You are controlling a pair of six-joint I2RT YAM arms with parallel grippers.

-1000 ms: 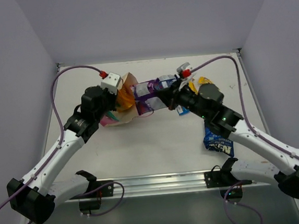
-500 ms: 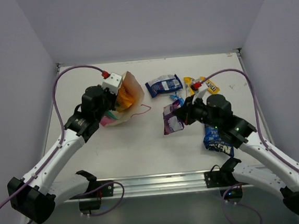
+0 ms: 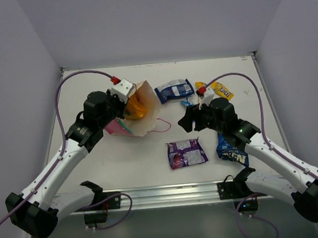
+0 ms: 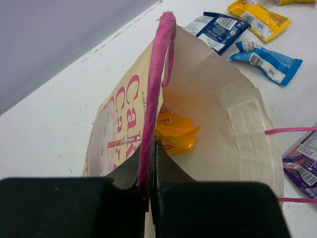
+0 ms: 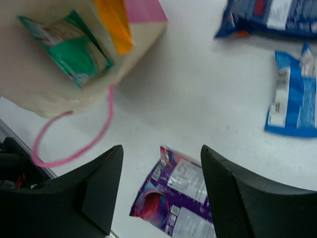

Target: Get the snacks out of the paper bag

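The paper bag [image 3: 146, 115] lies tipped with its mouth toward the right arm. My left gripper [image 3: 125, 101] is shut on its pink string handle [image 4: 156, 74] at the rim, jaws [image 4: 151, 148] pinched tight. Inside the bag sit an orange snack [image 4: 174, 134] and a teal-green snack [image 5: 74, 49]. My right gripper [image 3: 188, 120] hangs open and empty [image 5: 161, 148] above the table, right of the bag. A purple snack [image 3: 187, 152] lies flat on the table just below it [image 5: 178, 196].
Other snacks lie on the table: a dark blue pouch [image 3: 174, 90], a small light blue one [image 3: 186, 102], two yellow ones [image 3: 220, 90] and a blue pouch [image 3: 231, 150] under the right arm. The bag's second handle [image 3: 162, 124] trails loose on the table.
The right gripper drew the purple snack out of the bag, carried it toward the near right, then opened; the snack now lies on the table. The bag shifted slightly.
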